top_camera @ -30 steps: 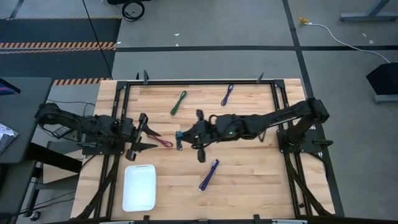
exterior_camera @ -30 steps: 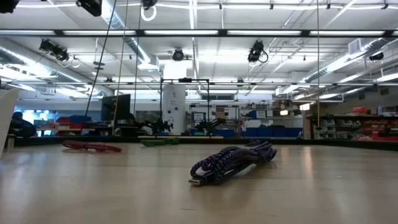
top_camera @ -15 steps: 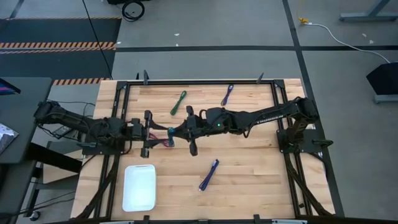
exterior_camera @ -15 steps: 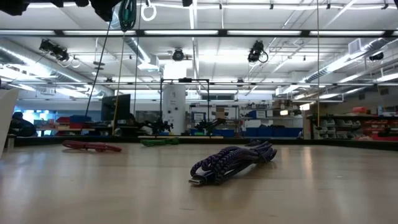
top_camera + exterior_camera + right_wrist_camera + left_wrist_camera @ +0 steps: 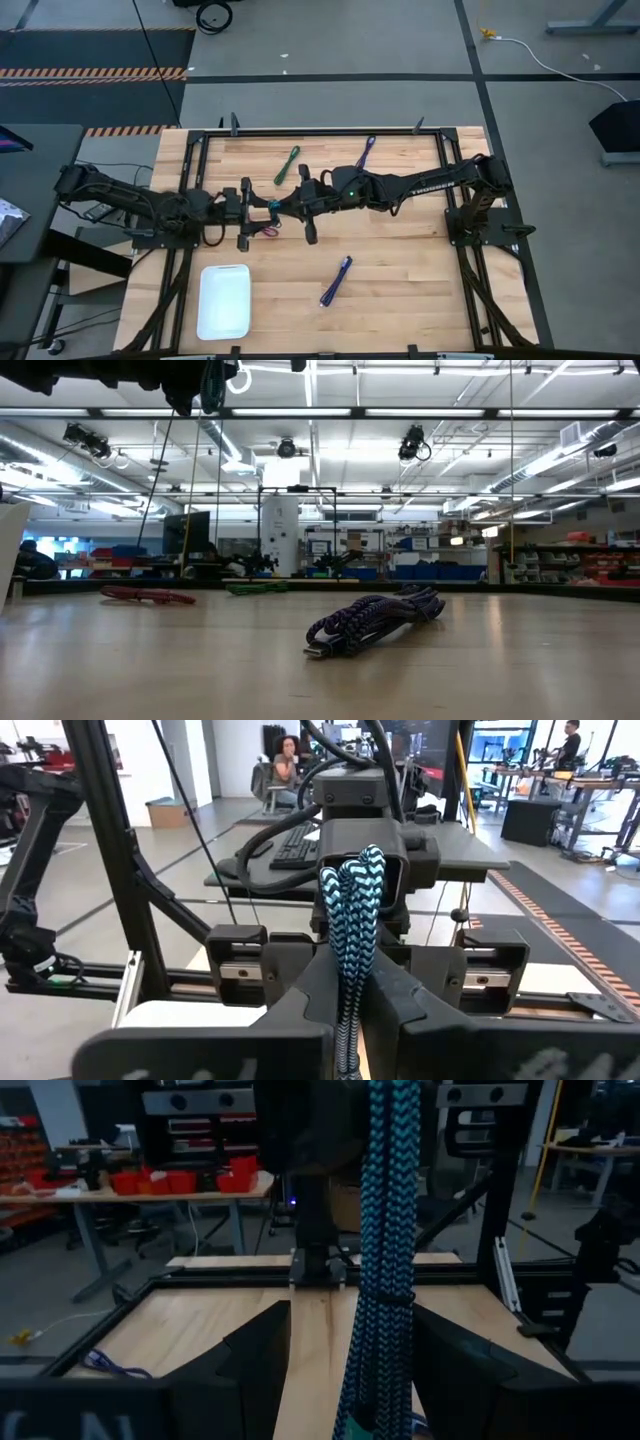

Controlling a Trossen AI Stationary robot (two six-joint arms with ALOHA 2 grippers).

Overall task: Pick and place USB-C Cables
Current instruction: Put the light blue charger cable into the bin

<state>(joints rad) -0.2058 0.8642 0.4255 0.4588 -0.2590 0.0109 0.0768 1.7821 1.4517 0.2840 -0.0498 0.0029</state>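
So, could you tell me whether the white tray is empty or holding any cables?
Empty: the high view shows the white rounded-rectangle tray with nothing lying in it.

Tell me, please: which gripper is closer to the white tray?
The left gripper: it hovers up and to the right of the white tray in the high view. The right gripper, shut on the teal cable, is farther right.
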